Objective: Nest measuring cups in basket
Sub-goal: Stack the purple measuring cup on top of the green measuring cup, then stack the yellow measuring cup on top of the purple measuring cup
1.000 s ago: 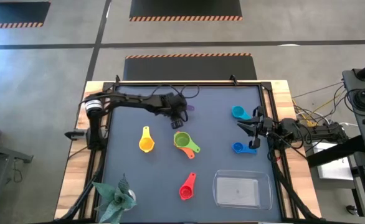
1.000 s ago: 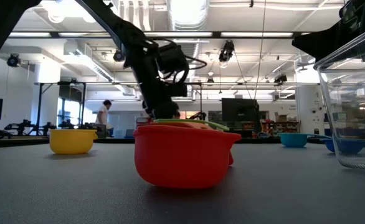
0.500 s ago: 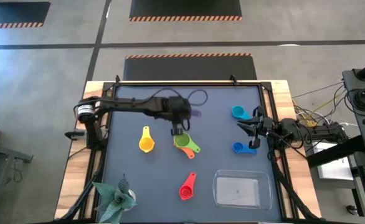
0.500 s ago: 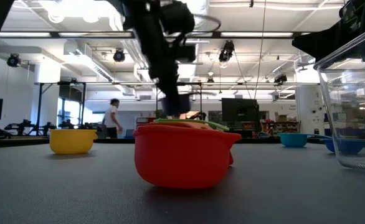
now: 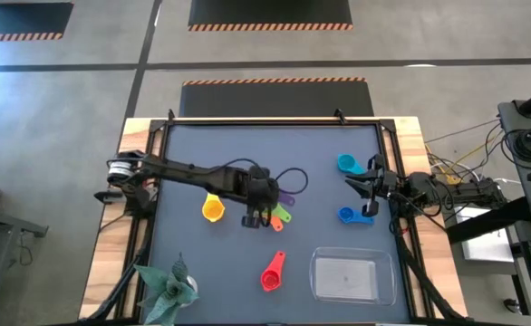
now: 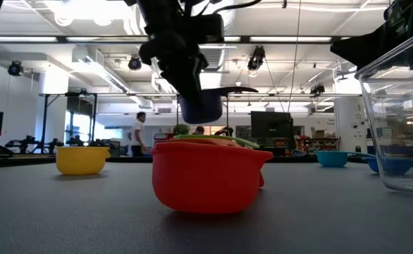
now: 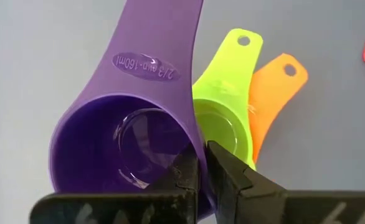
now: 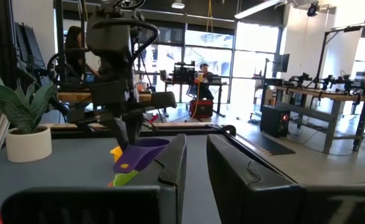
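Observation:
My left gripper point(image 5: 257, 206) is shut on the purple cup point(image 7: 120, 143) and holds it just above the green cup point(image 7: 223, 121). The green cup sits nested in the orange cup point(image 7: 273, 87) near the table's middle. The purple cup also shows in the low view point(image 6: 201, 106). The yellow cup point(image 5: 213, 207), red cup point(image 5: 271, 273), cyan cup point(image 5: 346, 164) and blue cup point(image 5: 346, 215) rest on the mat. The clear basket point(image 5: 352, 277) stands empty at the near right. My right gripper point(image 5: 363, 192) is open, at the table's right, between the cyan and blue cups. My left gripper pinches the purple cup's side wall at the rim point(image 7: 194, 138), beside the handle's root, with one finger inside the bowl and one outside. The fingers come from above, pointing down. The cup is lifted clear, mouth up, with its handle point(image 6: 238, 90) about level, over the green cup.
A potted plant point(image 5: 168, 286) stands at the near left corner. A dark frame runs around the mat's edges. Bare mat lies between the red cup and the basket and along the far side. A person point(image 6: 139, 134) walks in the room beyond.
My left gripper has carried the purple cup from the far middle of the table toward the near edge. It now hangs over the green and orange cups. The cup has just been lifted clear.

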`<state>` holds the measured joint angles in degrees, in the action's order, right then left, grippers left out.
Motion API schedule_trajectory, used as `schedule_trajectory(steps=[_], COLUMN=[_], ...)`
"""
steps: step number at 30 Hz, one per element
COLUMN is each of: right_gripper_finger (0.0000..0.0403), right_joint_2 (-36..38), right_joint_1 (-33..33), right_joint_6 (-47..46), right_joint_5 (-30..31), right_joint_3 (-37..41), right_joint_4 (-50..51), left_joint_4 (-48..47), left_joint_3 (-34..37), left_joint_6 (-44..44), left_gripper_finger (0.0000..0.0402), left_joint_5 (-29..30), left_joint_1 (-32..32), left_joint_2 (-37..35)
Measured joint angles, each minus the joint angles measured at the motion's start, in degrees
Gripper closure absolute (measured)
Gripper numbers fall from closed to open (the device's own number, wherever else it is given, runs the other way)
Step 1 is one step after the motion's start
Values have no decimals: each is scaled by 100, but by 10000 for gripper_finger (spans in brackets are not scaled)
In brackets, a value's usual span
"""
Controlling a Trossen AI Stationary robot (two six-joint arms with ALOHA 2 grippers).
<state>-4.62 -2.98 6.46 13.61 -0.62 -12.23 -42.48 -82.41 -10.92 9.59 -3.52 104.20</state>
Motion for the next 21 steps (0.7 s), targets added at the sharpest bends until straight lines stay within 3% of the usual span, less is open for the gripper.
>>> schedule_trajectory(steps=[6,21], right_gripper_finger=[351,351], right_joint_2=[0,-2], right_joint_1=[1,2], right_joint_6=[0,0], right_joint_5=[0,0], right_joint_3=[0,0], right_joint_4=[-4,-2], left_joint_4=[2,295], left_joint_3=[49,444], left_joint_6=[408,94], left_gripper_finger=[378,306], left_joint_5=[-631,-504], left_joint_1=[-19,-3], left_joint_2=[2,11])
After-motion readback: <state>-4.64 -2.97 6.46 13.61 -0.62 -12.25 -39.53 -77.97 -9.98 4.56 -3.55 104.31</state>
